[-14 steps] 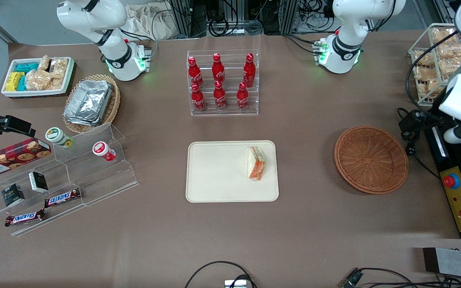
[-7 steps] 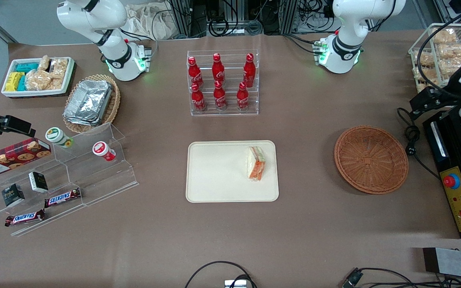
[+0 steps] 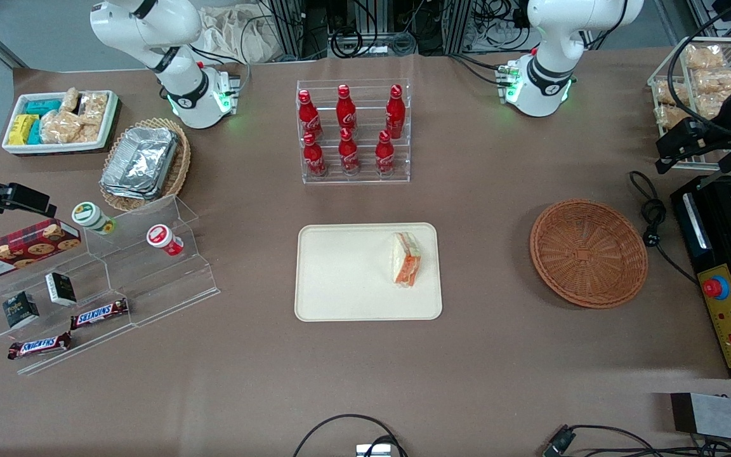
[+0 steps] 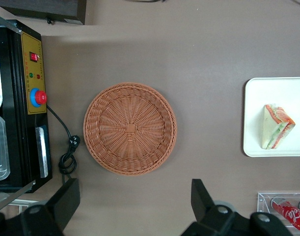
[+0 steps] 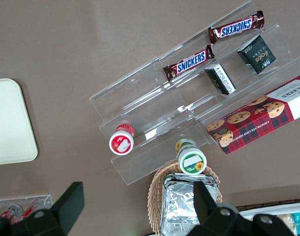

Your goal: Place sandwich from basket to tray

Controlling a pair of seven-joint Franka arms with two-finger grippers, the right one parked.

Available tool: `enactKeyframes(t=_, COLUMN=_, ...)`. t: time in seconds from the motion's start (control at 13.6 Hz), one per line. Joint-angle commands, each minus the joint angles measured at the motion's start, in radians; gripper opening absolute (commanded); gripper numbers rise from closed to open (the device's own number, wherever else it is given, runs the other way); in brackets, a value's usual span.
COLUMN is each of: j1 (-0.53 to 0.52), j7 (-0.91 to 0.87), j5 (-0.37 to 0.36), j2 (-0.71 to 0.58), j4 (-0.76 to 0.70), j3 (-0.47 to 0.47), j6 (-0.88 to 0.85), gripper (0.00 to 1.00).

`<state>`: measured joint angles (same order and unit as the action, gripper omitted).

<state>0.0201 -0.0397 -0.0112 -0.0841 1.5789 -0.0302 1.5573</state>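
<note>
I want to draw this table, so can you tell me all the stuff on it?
sandwich: 1, white with orange and green, on the tray
tray: 1, cream, mid-table
basket: 1, reddish-brown, empty, toward the working arm's end
cola bottles: 6, red, in a clear rack
foil trays: stack, silver, in a tan basket
snack bin: 1, white
Snickers bars: 2, brown, on clear steps
cookie box: 1, red
control box: 1, black and yellow
hand: 1, black, open, high above the basket
</note>
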Motion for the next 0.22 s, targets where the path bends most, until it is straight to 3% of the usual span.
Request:
enactKeyframes(t=0.0, j1=0.0, j7=0.008, j5=0.014, j2=-0.02, j4=0.01, j3=0.0, j6=-0.013, gripper=1.0)
enactKeyframes(t=0.15, j1=0.0, j7=0.008, j5=0.016, j2=-0.02, j4=0.009, j3=0.0, j6=-0.013, gripper=1.0)
